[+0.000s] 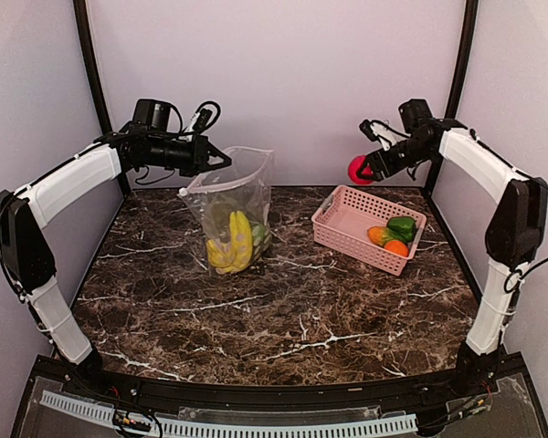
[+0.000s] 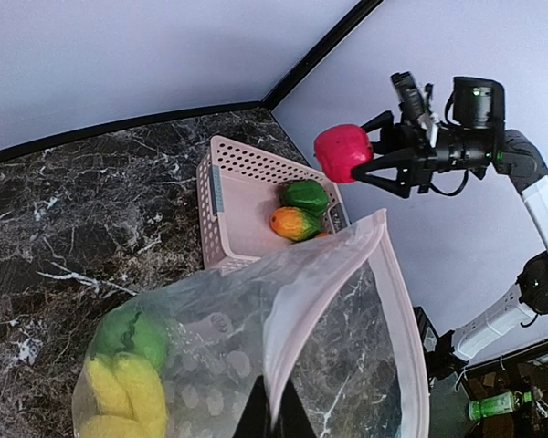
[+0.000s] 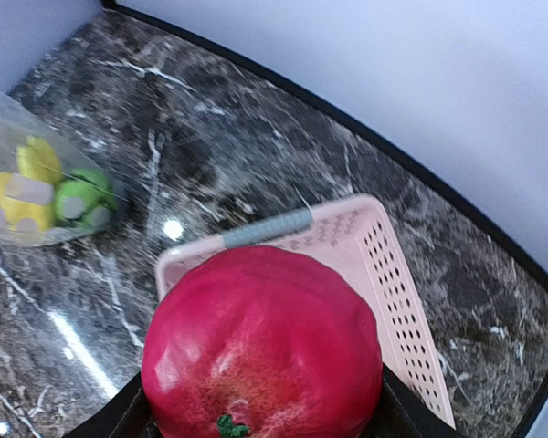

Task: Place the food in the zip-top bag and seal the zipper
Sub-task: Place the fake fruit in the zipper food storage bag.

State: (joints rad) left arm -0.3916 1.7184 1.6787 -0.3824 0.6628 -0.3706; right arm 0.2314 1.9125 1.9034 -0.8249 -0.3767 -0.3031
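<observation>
Glossy marble table (image 1: 283, 310), clr plastic bag (image 1: 242, 178), shiny red fruit (image 3: 265, 347)

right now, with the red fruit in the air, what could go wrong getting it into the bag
The red fruit bulges out of the right hand, far from the zip-top bag, so it could slip out on the way. The left hand pinches only one spot of the bag's rim; the floppy mouth may fold and block the fruit.

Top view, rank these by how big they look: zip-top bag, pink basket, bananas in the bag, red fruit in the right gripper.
1. zip-top bag and pink basket: too alike to rank.
2. bananas.
3. red fruit: smallest, though partly hidden by the right gripper.
</observation>
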